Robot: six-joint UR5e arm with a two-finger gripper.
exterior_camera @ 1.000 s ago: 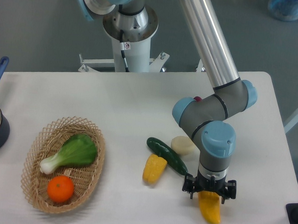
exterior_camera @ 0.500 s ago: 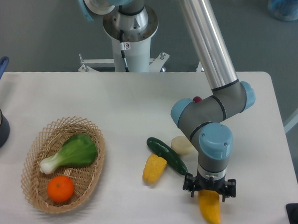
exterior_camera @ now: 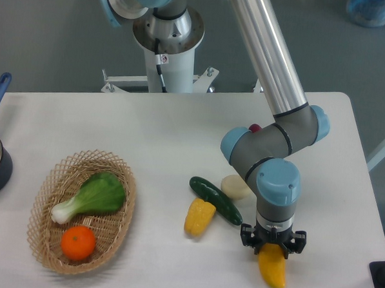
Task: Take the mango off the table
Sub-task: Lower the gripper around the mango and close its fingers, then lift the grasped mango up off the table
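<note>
Right of the corn (exterior_camera: 199, 216), near the table's (exterior_camera: 148, 135) front edge, the mango (exterior_camera: 273, 267) lies with its upper end under the claw (exterior_camera: 272, 243). The claw straddles that end; I cannot tell whether it has closed on it. A good grasp would close squarely across the fruit, then lift straight up. The cucumber (exterior_camera: 216, 200) sits just left of the claw; open table lies right of the mango.

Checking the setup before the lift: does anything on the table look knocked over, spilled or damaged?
Nothing stands out. The glossy yellow-orange mango lies flat on the white table under the tool, and the bumpy yellow corn cob and dark green cucumber look intact.
</note>
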